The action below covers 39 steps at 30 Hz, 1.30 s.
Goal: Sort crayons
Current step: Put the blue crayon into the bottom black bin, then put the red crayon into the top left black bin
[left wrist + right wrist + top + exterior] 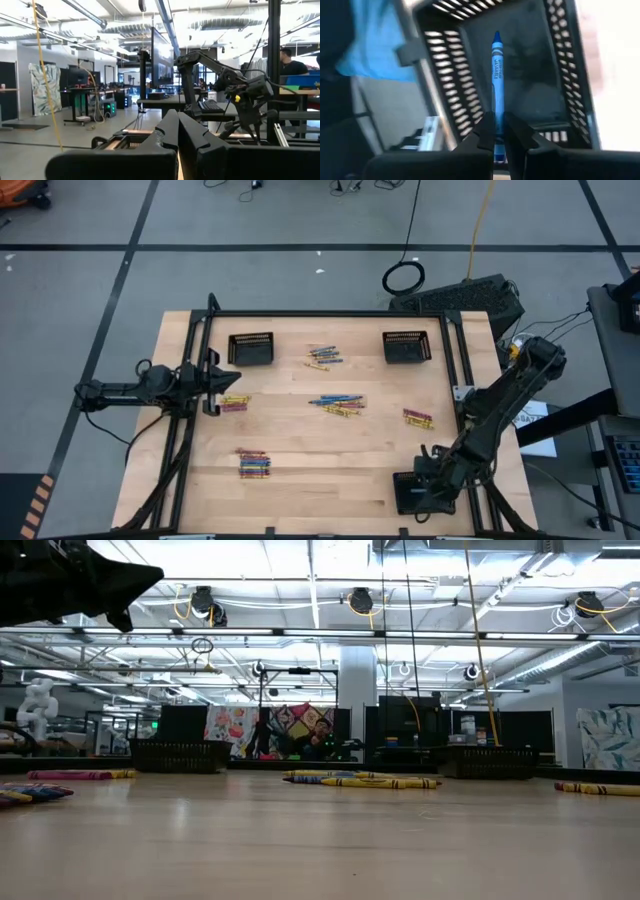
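A grey floor crossed with dark tape lines surrounds my pale wooden surface (330, 470), which is smooth, lightly grained and framed by black rails. Beyond it the low view shows a workshop hall with ceiling trusses, strip lights and hanging cables.

My right arm folds down over the near right corner, elbow high, wrist lowered above a black mesh basket (412, 492) standing there. My right fingers (496, 131) are clamped on a blue crayon (497, 75), a thin paper-wrapped stick with a pointed tip, held lengthwise above the basket, whose slotted walls rise below it.

My left arm lies stretched level across the left edge of the surface, and my left fingers (228, 379) are pressed together on nothing, up in the air beside a small crayon cluster (234, 402).

Other crayons lie in loose bundles of yellow, blue and pink: one far centre (323, 358), one mid-surface (338, 405), one toward the right (417, 418), one near left (254, 464). Two more rectangular mesh baskets sit along the far side, one left (250, 348), one right (406, 347), both well apart from the bundles.
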Each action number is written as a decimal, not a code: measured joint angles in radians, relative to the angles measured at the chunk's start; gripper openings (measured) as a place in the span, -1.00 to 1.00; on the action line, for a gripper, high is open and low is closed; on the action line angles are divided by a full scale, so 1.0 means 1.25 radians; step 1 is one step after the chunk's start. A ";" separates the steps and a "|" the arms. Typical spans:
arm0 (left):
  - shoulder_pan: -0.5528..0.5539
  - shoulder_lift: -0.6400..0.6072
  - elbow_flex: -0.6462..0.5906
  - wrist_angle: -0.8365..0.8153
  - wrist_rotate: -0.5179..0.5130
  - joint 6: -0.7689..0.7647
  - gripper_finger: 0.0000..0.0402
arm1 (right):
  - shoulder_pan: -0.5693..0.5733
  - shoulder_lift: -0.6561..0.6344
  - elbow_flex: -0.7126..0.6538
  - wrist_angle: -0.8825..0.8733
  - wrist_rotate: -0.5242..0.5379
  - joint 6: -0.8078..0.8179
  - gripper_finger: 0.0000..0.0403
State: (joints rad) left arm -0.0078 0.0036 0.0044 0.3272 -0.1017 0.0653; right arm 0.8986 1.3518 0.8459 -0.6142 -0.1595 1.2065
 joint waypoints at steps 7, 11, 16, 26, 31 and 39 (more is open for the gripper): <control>0.000 0.000 0.000 0.001 0.000 -0.004 -1.00 | 0.000 0.064 0.000 0.004 -0.002 -0.033 -0.88; 0.000 0.000 0.000 0.001 0.000 -0.004 -1.00 | -0.001 0.060 0.000 0.001 -0.002 -0.016 -0.76; 0.000 0.000 0.000 0.000 0.000 -0.004 -1.00 | -0.013 -0.004 -0.001 -0.001 -0.003 0.043 -0.56; 0.000 0.000 0.000 0.016 0.000 -0.005 -1.00 | -0.118 -0.166 0.023 -0.001 0.277 -0.088 -0.57; -0.001 0.003 0.000 0.081 0.000 0.011 -1.00 | -0.231 -0.145 0.004 0.031 0.530 -0.355 -0.61; -0.002 0.090 0.000 0.161 0.000 0.043 -1.00 | -0.397 0.014 -0.117 0.576 0.481 -0.712 -0.62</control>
State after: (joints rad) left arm -0.0099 0.1165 0.0044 0.5281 -0.1020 0.1184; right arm 0.4020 1.3694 0.7001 0.1059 0.4422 0.3160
